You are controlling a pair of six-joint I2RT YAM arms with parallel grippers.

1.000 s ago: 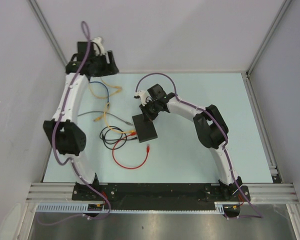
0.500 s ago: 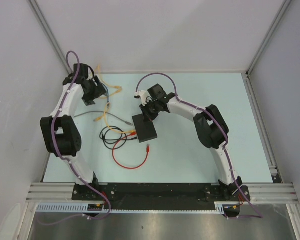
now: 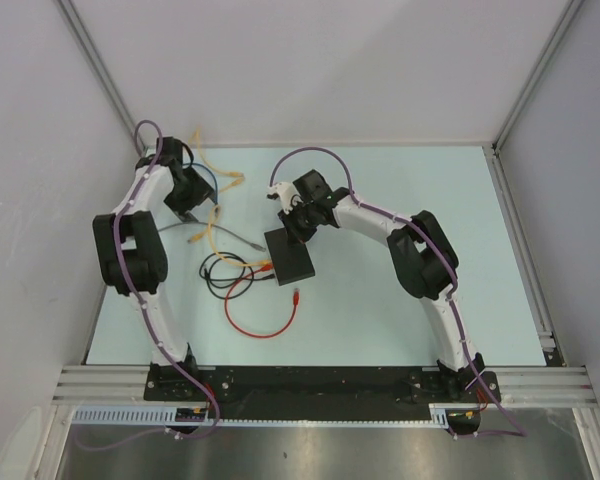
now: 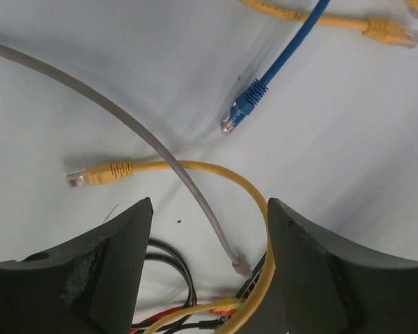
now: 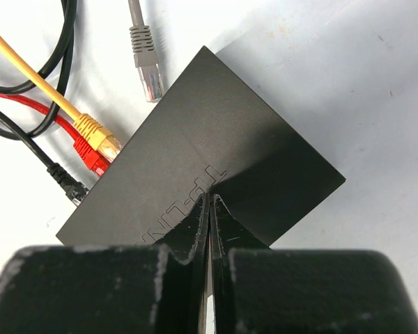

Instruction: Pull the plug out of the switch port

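The switch (image 5: 202, 160) is a flat matte-black box; it also shows mid-table in the top view (image 3: 292, 262). A yellow plug (image 5: 97, 136), a red plug (image 5: 90, 158) and a black plug (image 5: 68, 186) sit in the ports on its left edge. A grey plug (image 5: 145, 66) lies loose, its tip at that edge. My right gripper (image 5: 210, 200) is shut and empty, its tips resting on the box's top face. My left gripper (image 4: 209, 203) is open and empty, above the cables to the back left of the switch (image 4: 265, 278), seen in the top view (image 3: 195, 200).
Loose cables lie left of the switch: a blue plug (image 4: 242, 111), a yellow plug (image 4: 97, 174), a grey cable (image 4: 125, 118), a red loop (image 3: 265, 325) and black coils (image 3: 220, 272). Walls enclose the table on the left, back and right.
My left arm has come down from the back left corner toward the cables, closer to the switch. My right gripper has stayed on the box.
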